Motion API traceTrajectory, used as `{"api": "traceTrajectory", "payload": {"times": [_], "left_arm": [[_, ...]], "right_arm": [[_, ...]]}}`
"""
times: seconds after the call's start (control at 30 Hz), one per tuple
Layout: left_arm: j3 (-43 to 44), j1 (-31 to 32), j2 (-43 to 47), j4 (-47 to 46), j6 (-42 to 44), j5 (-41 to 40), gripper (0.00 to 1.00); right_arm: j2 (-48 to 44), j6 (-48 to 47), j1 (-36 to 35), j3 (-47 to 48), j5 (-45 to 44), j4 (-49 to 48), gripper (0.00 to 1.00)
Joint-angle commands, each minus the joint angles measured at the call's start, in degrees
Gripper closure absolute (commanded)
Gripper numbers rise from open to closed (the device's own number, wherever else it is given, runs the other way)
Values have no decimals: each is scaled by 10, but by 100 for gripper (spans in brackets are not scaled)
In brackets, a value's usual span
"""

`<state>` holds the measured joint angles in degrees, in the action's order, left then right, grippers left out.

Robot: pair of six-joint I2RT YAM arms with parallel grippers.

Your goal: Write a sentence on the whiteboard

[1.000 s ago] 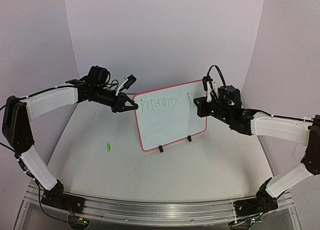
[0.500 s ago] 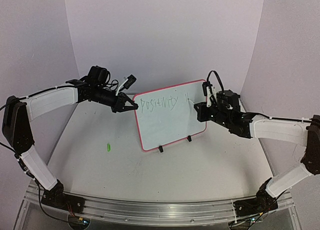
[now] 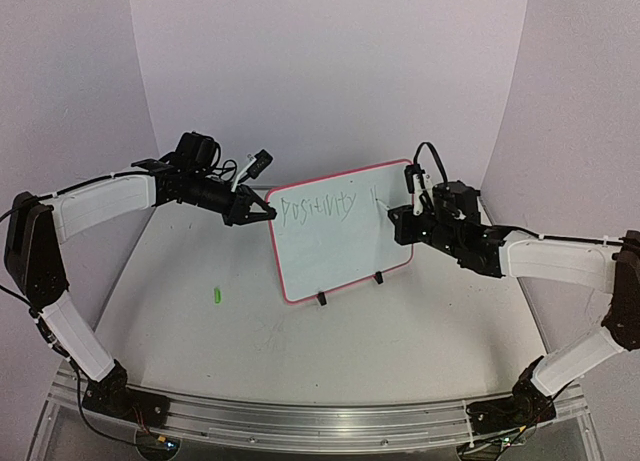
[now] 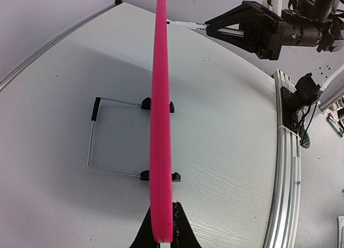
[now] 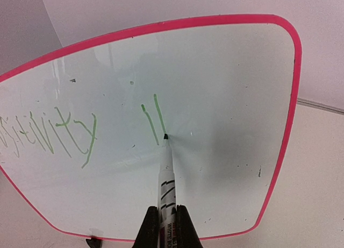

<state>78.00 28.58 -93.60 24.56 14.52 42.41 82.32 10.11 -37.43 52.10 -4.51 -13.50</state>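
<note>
Writing surface: small rectangular whiteboard (image 3: 335,251) with rounded corners and a pink-red rim, upright at the middle of the white table (image 3: 250,351), between the two grippers.
Supports: two small black clip feet (image 3: 322,299) on the near edge; the left wrist view shows a thin wire frame (image 4: 91,146) lying behind the board.
Sentence (image 3: 318,207): thin green handwriting reading "POSITIVITY" along the top, then two short upright strokes (image 5: 152,118) to its right.
Left gripper (image 3: 262,213): fingers (image 4: 180,229) pinching the board's left rim.
Right gripper (image 3: 400,221): fingers (image 5: 149,226) clamped on a white marker with black print (image 5: 165,175).
Marker tip: at the board face, just beside the lower end of the right stroke.
Loose item: small green object (image 3: 215,294) on the table, left of the board and well apart from it.
</note>
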Motion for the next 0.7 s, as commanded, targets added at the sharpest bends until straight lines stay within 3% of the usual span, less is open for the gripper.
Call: {"api": "traceTrajectory", "payload": {"times": [0.0, 0.67], "left_arm": [[5, 10, -1, 43, 21, -30, 100], [5, 10, -2, 43, 21, -30, 100]], "right_arm": [[-19, -9, -2, 28, 1, -15, 100], [-1, -24, -2, 53, -14, -18, 100]]}}
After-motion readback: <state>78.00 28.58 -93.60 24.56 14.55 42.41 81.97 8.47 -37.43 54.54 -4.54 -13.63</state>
